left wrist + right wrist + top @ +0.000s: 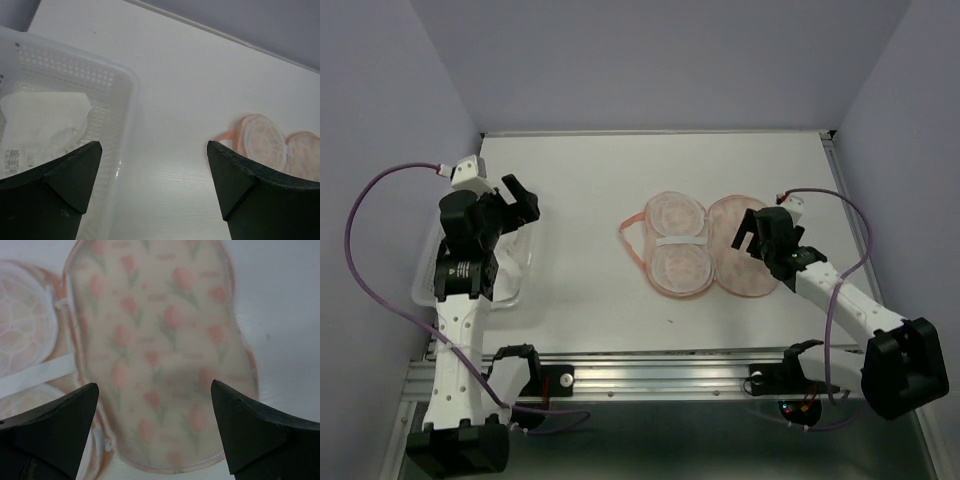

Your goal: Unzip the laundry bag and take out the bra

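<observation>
Laundry bag [705, 245] lies unzipped, both halves spread flat mid-table. The bra [45, 120] sits in the plastic basket [107, 107] at the left, so the task looks done. Left gripper [154, 150] hangs wide open and empty over the basket edge, near the bra; right gripper [155, 390] is wide open, empty, above the bag's right half.
</observation>
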### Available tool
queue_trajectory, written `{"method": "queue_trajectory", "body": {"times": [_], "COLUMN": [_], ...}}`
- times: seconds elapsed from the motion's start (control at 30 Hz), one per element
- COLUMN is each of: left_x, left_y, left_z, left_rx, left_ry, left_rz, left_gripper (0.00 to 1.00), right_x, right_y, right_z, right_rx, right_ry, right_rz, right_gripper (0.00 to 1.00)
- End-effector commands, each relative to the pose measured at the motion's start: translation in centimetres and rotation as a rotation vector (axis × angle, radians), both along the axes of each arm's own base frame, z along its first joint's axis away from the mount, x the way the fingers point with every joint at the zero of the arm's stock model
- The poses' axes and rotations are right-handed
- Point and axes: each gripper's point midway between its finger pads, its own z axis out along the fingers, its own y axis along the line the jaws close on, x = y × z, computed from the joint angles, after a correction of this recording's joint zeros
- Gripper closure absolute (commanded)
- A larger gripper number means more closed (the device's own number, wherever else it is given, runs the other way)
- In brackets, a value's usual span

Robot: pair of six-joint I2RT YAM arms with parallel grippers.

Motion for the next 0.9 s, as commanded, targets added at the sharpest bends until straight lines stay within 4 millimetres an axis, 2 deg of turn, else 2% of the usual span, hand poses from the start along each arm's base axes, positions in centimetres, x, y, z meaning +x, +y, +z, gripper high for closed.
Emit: {"method": "queue_trajectory", "body": {"times": [0.0, 0.07, 0.1, 0.17, 0.2, 0.37, 0.4, 0.6, 0.87], "left_x": [-1.2, -2.3, -2.6, -3.3, -3.3, -3.5, -3.4, -3.5, -3.4], "left_y": [-3.9, -4.5, -4.9, -5.3, -5.2, -6.2, -6.4, -6.8, -6.7], "left_z": [-0.1, 1.2, 0.3, 0.7, 0.0, -1.3, -1.7, -2.8, -3.2], "left_rx": [-0.039, -0.033, -0.036, -0.027, -0.009, 0.013, 0.012, 0.018, 0.018], "left_ry": [-0.095, -0.184, -0.185, -0.229, -0.217, -0.210, -0.209, -0.176, -0.164], "left_rz": [-0.210, -0.236, -0.251, -0.262, -0.254, -0.277, -0.286, -0.299, -0.292], "left_gripper": [0.01, 0.01, 0.01, 0.01, 0.01, 0.01, 0.01, 0.01, 0.01], "right_x": [2.3, 3.2, 3.4, 4.0, 4.2, 5.0, 4.9, 5.5, 6.0], "right_y": [-5.7, -6.8, -7.4, -8.9, -9.4, -10.9, -11.2, -11.5, -10.8], "right_z": [1.6, 0.7, 0.3, -0.8, -1.1, -2.7, -3.5, -5.3, -7.1], "right_rx": [-0.009, -0.012, -0.011, -0.002, 0.004, -0.013, -0.017, -0.006, -0.004], "right_ry": [-0.039, -0.012, 0.000, 0.029, 0.031, 0.057, 0.078, 0.090, 0.137], "right_rz": [-0.275, -0.316, -0.341, -0.392, -0.405, -0.421, -0.429, -0.390, -0.336], "right_gripper": [0.00, 0.00, 0.00, 0.01, 0.02, 0.13, 0.19, 0.41, 0.49]}}
